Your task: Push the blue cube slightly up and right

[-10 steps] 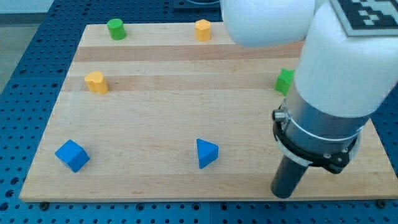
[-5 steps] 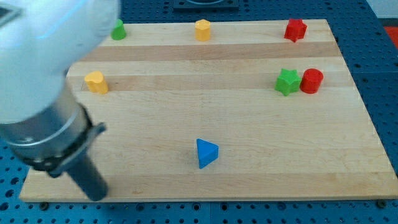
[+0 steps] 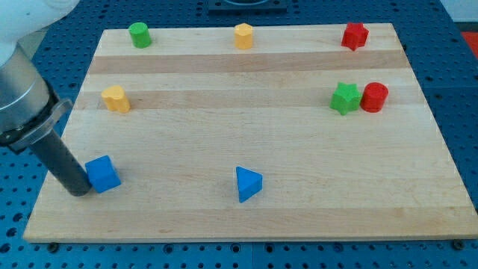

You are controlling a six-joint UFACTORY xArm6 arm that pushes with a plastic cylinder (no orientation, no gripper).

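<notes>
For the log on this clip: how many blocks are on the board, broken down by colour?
Blue: 2, the blue cube touching my tip on its left, and the blue triangular block
Green: 2, green cylinder, green star
Yellow/orange: 2
Red: 2, red star, red cylinder
Total: 8

No words or numbers to read

The pale wooden board [image 3: 246, 142] has no letters on it, the small coloured blocks are plain, and the blue table with little holes [image 3: 455, 90] around the board shows no labels, signs or numbers at all.
</notes>
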